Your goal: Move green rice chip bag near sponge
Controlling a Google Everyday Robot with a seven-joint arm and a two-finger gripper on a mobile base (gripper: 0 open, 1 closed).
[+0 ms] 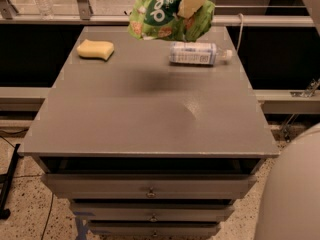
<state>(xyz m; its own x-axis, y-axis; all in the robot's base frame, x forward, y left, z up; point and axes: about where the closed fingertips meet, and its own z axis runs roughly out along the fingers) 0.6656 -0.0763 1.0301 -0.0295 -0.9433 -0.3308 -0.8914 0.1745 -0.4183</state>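
Observation:
The green rice chip bag (162, 18) hangs in the air above the back of the grey table (150, 114), tilted, with its dark green logo facing me. My gripper (191, 3) is shut on the bag's right part, its tan fingers (190, 5) pinching the top of the pouch. The pale yellow sponge (95, 49) lies flat on the table at the back left, well to the left of and below the bag. The bag's shadow falls on the table's middle.
A clear plastic bottle with a white label (197, 53) lies on its side at the back right, under the bag. The table has drawers (150, 189) at the front. A pale rounded robot part (295, 194) fills the lower right corner.

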